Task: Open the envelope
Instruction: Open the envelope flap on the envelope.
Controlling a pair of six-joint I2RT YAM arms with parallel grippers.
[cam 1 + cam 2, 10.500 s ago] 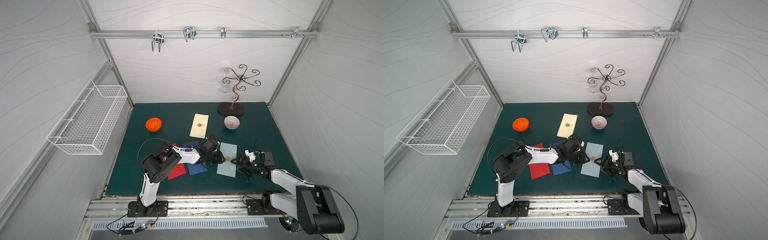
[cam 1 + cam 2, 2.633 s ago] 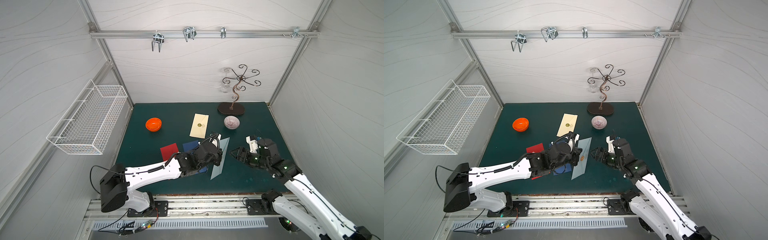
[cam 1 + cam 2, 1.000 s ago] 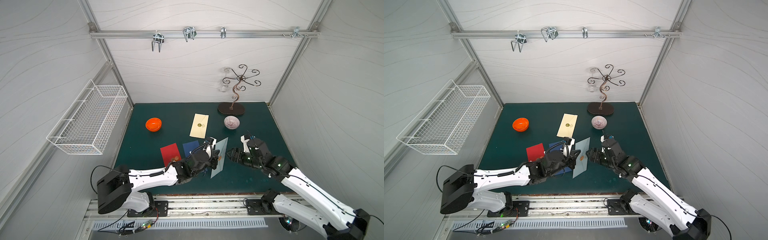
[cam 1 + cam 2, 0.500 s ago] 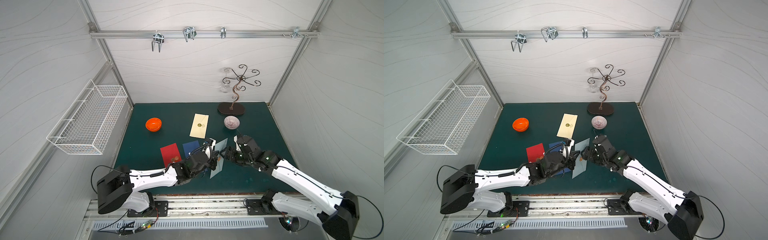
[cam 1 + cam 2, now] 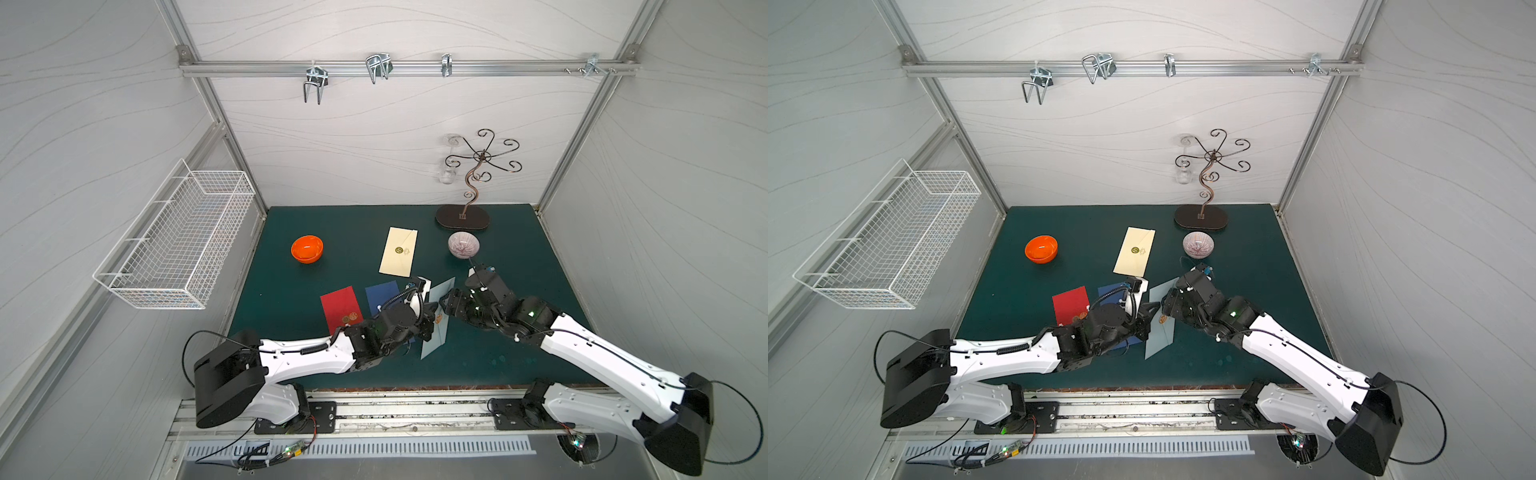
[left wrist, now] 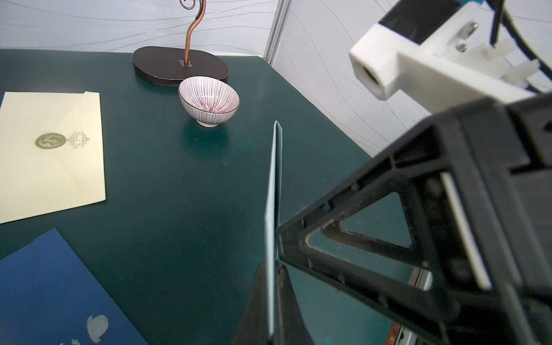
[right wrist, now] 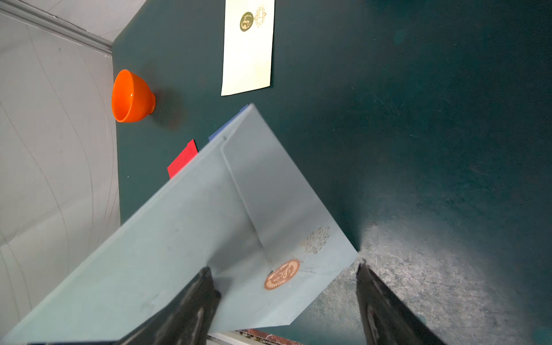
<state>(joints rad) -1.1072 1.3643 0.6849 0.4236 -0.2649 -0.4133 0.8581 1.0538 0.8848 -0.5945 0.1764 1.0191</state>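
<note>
Left gripper (image 6: 271,267): the jaws were clamped together on one edge of the light blue paper envelope (image 6: 273,194), which showed edge-on between them in the left wrist view.
Right gripper (image 7: 283,277): the jaws stood wide apart at the envelope's face, one finger (image 7: 206,286) in front of the paper and the other past the envelope's edge; whether either touched it could not be told.
Seal: the round copper-coloured seal (image 7: 282,277) lay between the right fingers, at the tip of the triangular flap (image 7: 268,194), which still lay down against the envelope.
Envelope position: it was held up on edge above the dark green mat (image 5: 353,224), near the front middle, between the two grippers in both top views (image 5: 434,345).
Just beside: a dark blue envelope (image 5: 382,293) and a red envelope (image 5: 340,307) lay flat on the mat on the left arm's side.
Farther back: a cream envelope with a gold seal (image 5: 398,253), an orange plastic bowl (image 5: 306,248), a striped ceramic bowl (image 5: 463,244) and a scrolled metal stand on a dark oval base (image 5: 462,217).
Left wall: a white wire basket (image 5: 174,249).
</note>
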